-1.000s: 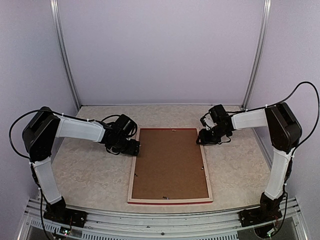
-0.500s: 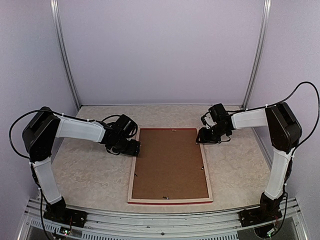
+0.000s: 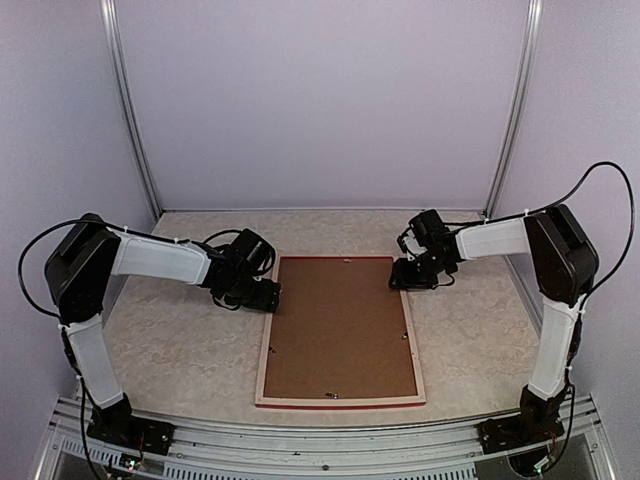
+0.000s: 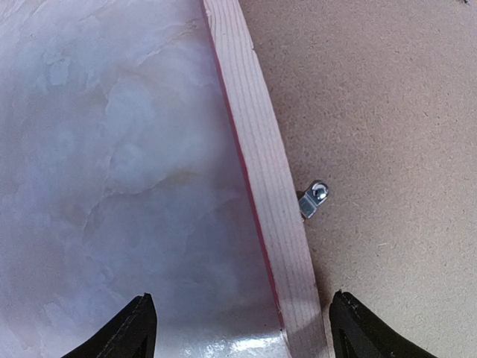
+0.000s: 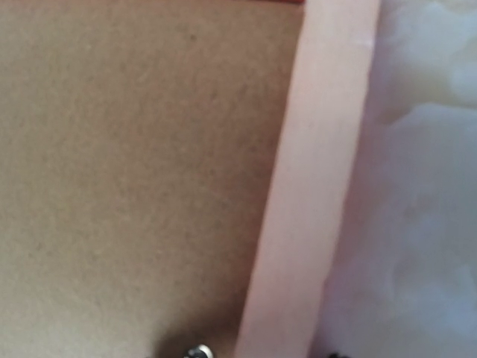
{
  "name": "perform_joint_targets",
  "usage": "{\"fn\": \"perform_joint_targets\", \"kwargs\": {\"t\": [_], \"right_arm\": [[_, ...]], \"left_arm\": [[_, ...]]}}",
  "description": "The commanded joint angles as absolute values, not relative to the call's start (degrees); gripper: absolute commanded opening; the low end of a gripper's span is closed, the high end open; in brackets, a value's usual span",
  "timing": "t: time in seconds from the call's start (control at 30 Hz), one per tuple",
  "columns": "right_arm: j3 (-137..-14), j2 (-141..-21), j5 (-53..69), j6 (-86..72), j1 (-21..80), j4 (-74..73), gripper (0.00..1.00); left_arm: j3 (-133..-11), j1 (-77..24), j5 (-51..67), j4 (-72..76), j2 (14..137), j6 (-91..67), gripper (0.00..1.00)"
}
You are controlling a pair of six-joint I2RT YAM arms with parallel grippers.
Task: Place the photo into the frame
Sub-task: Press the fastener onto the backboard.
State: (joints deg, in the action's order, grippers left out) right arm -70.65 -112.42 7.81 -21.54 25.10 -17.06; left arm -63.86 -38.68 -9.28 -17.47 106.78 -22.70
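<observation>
Frame point(image 3: 340, 402) lies face down mid-table point(image 3: 180, 340), pale wood up, with the brown backing board point(image 3: 340, 325) seated inside it. The photo isn't visible in any view. It may be under the board, but I can't confirm that.

Left gripper point(image 3: 268, 294) is low over the far part of the left rail. In the wrist view its jaws are wide, one fingertip point(image 4: 141, 328) over bare table and the other over the board, so they straddle the rail point(image 4: 261, 171) without touching it. It holds nothing. A metal clip point(image 4: 314, 200) sits on the board just inside the rail, a little ahead of the fingers.

Right gripper point(image 3: 400, 278) is at the far right corner of the frame. Its wrist view is blurred and shows only rail point(image 5: 313, 186), board and bare table, with a bit of metal at the bottom edge (probably another clip). The fingers barely show, so I can't tell how wide it is or whether it's touching anything.

My read is that the step is working the retaining clips around the board, one arm per side.

How to do it well:
- Narrow the left jaws first, because wide fingers will snag rail and board together.
- Use one fingertip against the clip's free end and sweep it parallel to the rail, without pressing down into the board.
- Keep the other arm resting on its rail as a brace, since the frame should slide easily on this glossy top.
- Do one clip at a time and check it in the wrist view before moving on.
- Don't lift the board until every clip is clear of it.
</observation>
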Motion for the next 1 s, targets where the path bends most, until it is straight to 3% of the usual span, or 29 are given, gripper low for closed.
{"fn": "perform_joint_targets", "kwargs": {"t": [0.0,0.13,0.67,0.97], "right_arm": [[-71.4,-113.5,5.8,-22.0,26.0,-18.8,0.5],[-71.2,-113.9,5.7,-22.1,26.2,-18.9,0.5],[-69.7,-115.5,8.5,-21.5,24.7,-17.8,0.34],[-67.7,-114.9,10.2,-18.9,23.5,-15.4,0.31]], "left_arm": [[-64.2,-39.0,-9.6,-18.0,107.2,-22.3,0.8],[-64.3,-39.0,-9.6,-18.0,107.4,-22.3,0.8],[-64.4,-39.1,-9.9,-18.3,107.4,-22.2,0.8],[-63.9,-39.1,-10.3,-18.2,107.0,-22.3,0.8]]}}
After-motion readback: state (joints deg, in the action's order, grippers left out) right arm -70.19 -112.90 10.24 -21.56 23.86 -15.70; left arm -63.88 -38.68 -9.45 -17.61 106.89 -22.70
